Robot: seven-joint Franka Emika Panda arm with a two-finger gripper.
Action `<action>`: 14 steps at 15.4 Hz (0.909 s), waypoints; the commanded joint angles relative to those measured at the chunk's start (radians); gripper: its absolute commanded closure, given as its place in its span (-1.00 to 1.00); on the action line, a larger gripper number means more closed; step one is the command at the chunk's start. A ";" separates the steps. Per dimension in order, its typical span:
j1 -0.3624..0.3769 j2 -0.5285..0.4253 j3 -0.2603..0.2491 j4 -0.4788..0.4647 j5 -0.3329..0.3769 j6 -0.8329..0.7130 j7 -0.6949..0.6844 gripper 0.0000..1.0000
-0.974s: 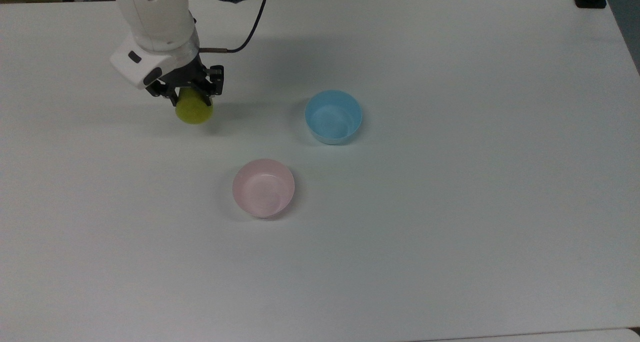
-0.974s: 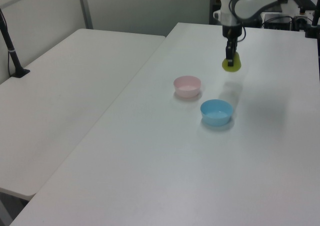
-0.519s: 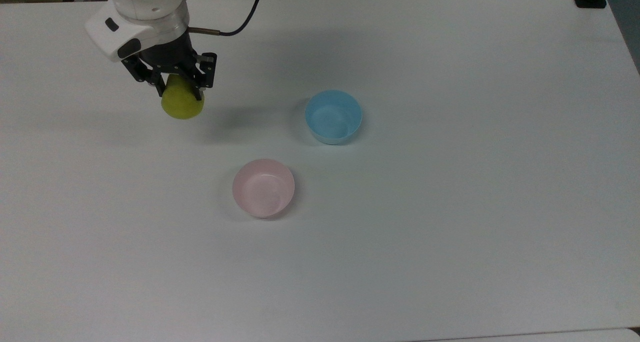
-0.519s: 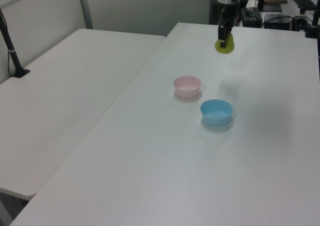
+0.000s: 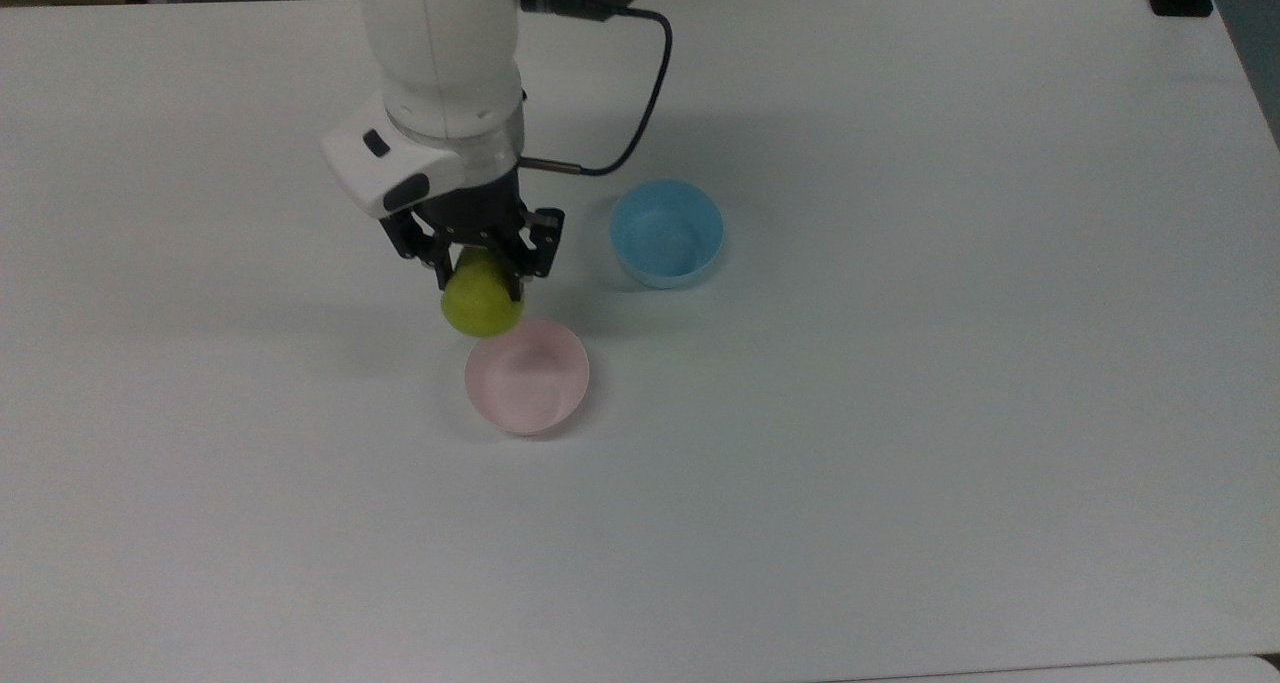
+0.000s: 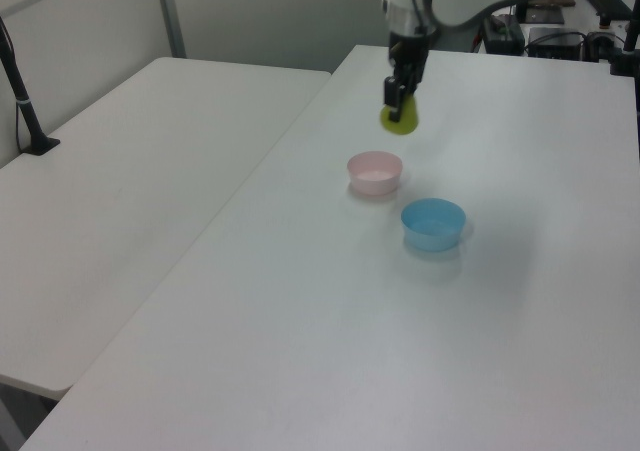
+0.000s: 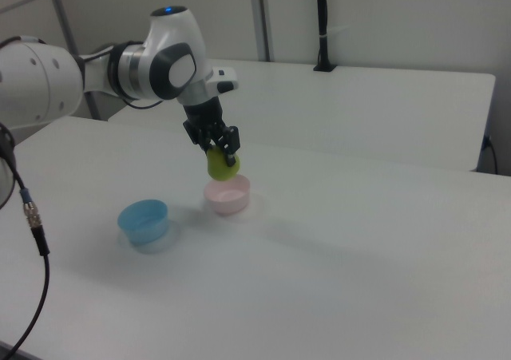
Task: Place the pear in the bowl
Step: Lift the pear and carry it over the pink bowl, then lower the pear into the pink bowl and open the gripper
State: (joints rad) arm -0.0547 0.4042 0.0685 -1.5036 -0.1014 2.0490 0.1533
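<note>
The yellow-green pear [image 5: 481, 304] [image 6: 400, 120] [image 7: 221, 165] hangs in the air, held from above by my gripper [image 5: 478, 268] [image 6: 394, 101] [image 7: 216, 146], which is shut on its upper part. The pale pink bowl [image 5: 527, 375] [image 6: 375, 171] [image 7: 227, 195] stands empty on the white table. In the top view the pear overlaps the bowl's upper left rim. In the right view the pear hovers a little above the bowl's middle. The pear's stem is hidden by the fingers.
A light blue bowl [image 5: 667, 233] [image 6: 433, 223] [image 7: 144, 219] stands empty beside the pink one, to the top view's upper right of it. The arm's black cable [image 5: 640, 103] loops above the table. A second white table [image 6: 150, 171] adjoins in the left view.
My gripper has carried the pear from the top view's upper left toward the pink bowl, moving right and down; the pear now sits over the bowl's rim. Both bowls stayed put.
</note>
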 commanded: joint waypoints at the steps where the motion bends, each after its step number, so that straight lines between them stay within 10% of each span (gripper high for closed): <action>1: 0.027 0.074 -0.010 0.036 0.002 0.095 0.046 0.35; 14: 0.039 0.154 -0.006 0.002 -0.011 0.211 0.034 0.12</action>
State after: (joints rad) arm -0.0261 0.5516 0.0691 -1.4936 -0.1017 2.2435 0.1828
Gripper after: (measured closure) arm 0.392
